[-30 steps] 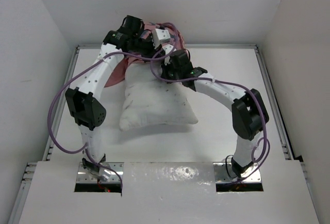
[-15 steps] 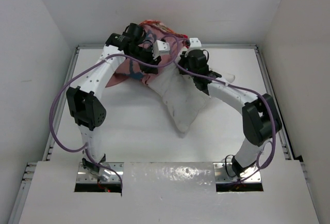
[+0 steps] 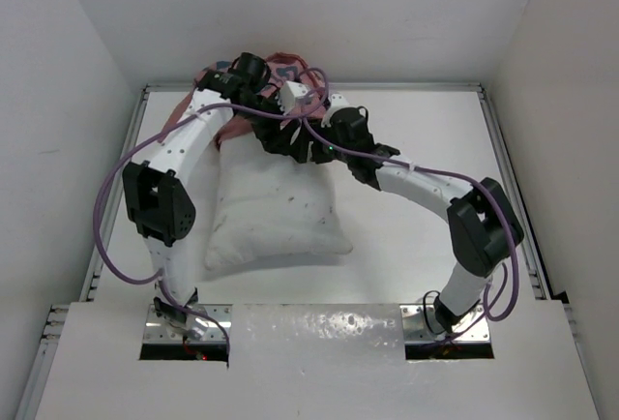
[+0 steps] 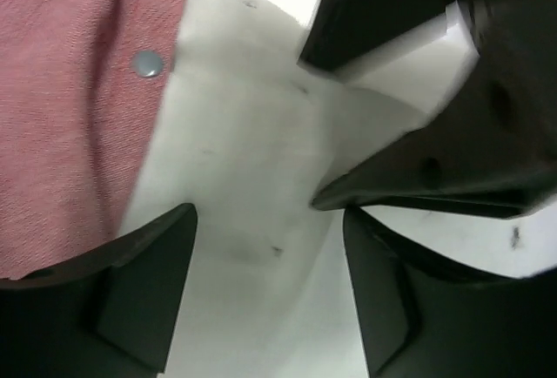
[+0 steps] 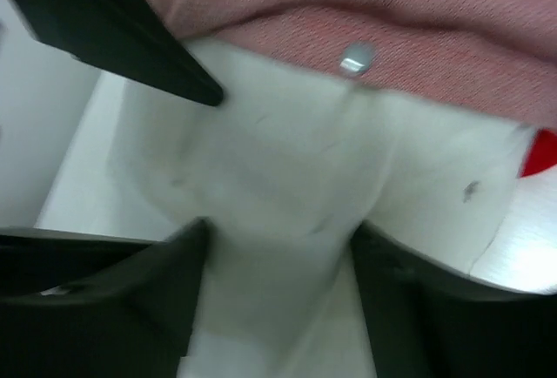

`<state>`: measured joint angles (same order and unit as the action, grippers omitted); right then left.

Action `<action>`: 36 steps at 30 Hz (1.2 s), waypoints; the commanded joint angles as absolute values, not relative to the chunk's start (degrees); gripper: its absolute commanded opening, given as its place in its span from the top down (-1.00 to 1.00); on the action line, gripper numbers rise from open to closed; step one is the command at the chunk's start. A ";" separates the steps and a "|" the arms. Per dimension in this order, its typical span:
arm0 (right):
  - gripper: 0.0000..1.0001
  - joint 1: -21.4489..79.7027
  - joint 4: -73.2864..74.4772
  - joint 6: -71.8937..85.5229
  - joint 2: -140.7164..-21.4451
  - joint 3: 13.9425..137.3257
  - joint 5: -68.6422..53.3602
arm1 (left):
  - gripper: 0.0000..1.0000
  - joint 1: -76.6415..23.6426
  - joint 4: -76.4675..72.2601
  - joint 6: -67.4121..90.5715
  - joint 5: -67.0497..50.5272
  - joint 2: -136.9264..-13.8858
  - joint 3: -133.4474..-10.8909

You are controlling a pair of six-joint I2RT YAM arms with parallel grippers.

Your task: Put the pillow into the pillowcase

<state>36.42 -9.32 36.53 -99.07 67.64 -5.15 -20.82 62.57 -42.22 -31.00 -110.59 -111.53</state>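
The white pillow [image 3: 271, 212] lies flat on the table, its far end under both grippers. The pillowcase [image 3: 193, 115] is bunched behind the arms at the back left, faded pink inside showing. My left gripper [image 3: 279, 139] and right gripper [image 3: 314, 149] hover close together over the pillow's far edge. In the left wrist view the left gripper [image 4: 270, 221] is open over the pillow [image 4: 244, 160], with the pillowcase [image 4: 78, 91] and its snap at left. The right gripper [image 5: 278, 230] is open, the pillow [image 5: 287, 169] bulging between its fingers below the pillowcase [image 5: 392, 21] hem.
White walls close in the table [image 3: 426, 236] on three sides, with metal rails [image 3: 505, 149] along its left and right edges. Purple cables [image 3: 111, 183] loop off both arms. The left gripper's black finger [image 5: 113, 30] crosses the right wrist view's upper left.
Half a second ago the pillow hung lifted from both grippers. Both have since opened and let it go, and it has dropped flat on the table, further left.
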 commanded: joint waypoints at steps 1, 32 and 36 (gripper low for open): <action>-0.42 37.62 -11.90 36.67 -95.81 72.32 -13.97 | -0.34 -20.04 61.87 -42.45 -29.54 -107.32 -113.11; -0.19 15.47 -19.85 41.11 -118.91 85.34 -23.64 | -0.59 -39.91 48.79 -56.00 -12.99 -91.58 -68.40; 0.12 15.64 -25.36 44.27 -122.07 86.92 -29.25 | 0.34 -38.50 44.57 -51.07 -14.23 -92.63 -68.55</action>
